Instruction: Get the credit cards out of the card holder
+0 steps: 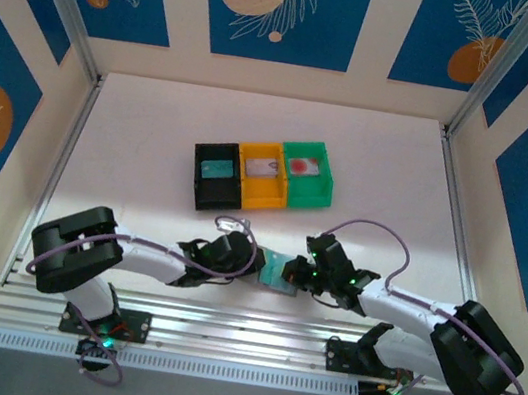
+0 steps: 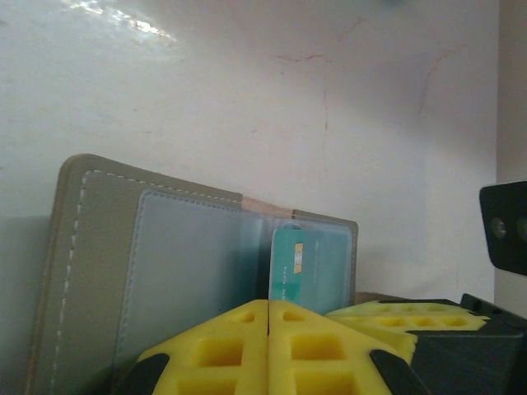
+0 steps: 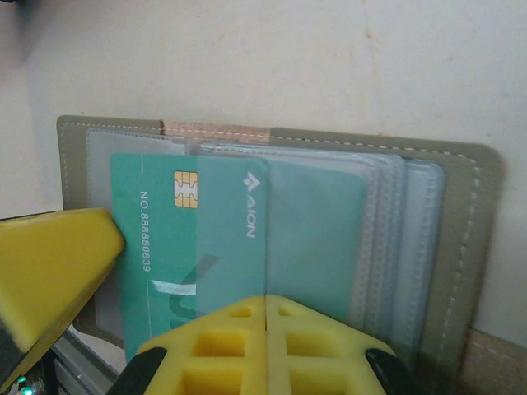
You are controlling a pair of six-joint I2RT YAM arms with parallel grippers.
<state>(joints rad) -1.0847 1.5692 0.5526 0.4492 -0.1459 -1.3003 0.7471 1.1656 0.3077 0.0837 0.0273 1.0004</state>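
Observation:
The grey-taupe card holder (image 1: pixel 282 270) lies open between my two grippers near the table's front. Its clear pockets (image 2: pixel 189 263) face both wrist cameras. A teal credit card (image 3: pixel 156 247) with a gold chip sticks partly out of a pocket toward the left. My left gripper (image 2: pixel 269 309) is shut on that card's (image 2: pixel 309 267) edge. My right gripper (image 3: pixel 265 304) is shut on the lower edge of the holder (image 3: pixel 461 230), over the pocket. In the top view the left gripper (image 1: pixel 263 263) and right gripper (image 1: pixel 297 274) almost touch.
Three bins stand in a row behind: a black bin (image 1: pixel 195 184) with a teal card, an orange bin (image 1: pixel 265 201) with a greyish card (image 1: pixel 262 168), a green bin (image 1: pixel 313 198) with a red-dot card (image 1: pixel 300 166). Bare white table surrounds them.

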